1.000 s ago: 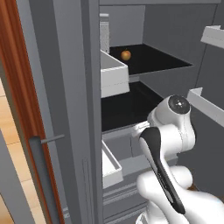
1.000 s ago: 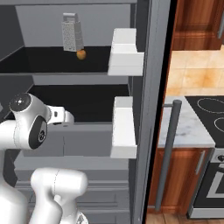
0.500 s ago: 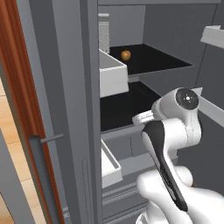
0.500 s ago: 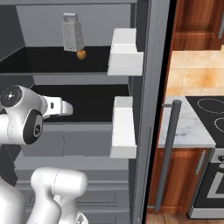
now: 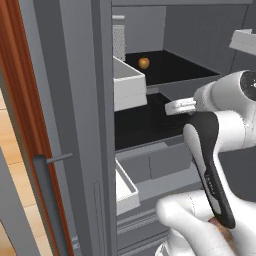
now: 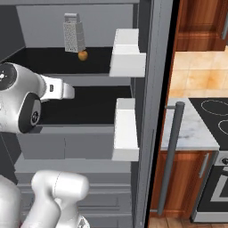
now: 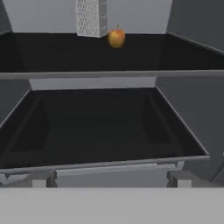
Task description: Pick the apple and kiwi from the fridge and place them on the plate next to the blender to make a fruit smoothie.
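Apple (image 7: 116,37) sits unpicked on the fridge (image 5: 80,125) shelf above and ahead of the released, empty end effector (image 6: 67,91); every pick and placement remains.

Arm (image 5: 220,107): upper joint raised and drawn back away from the fridge (image 5: 190,30) interior; white forearm (image 6: 55,89) now reaches over the lower black shelf (image 6: 93,107) instead of below it.

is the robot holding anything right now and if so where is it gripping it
Nothing is held. The small round orange-yellow apple sits untouched on the upper black shelf of the grey fridge, beside a metal box grater, well beyond the hand.
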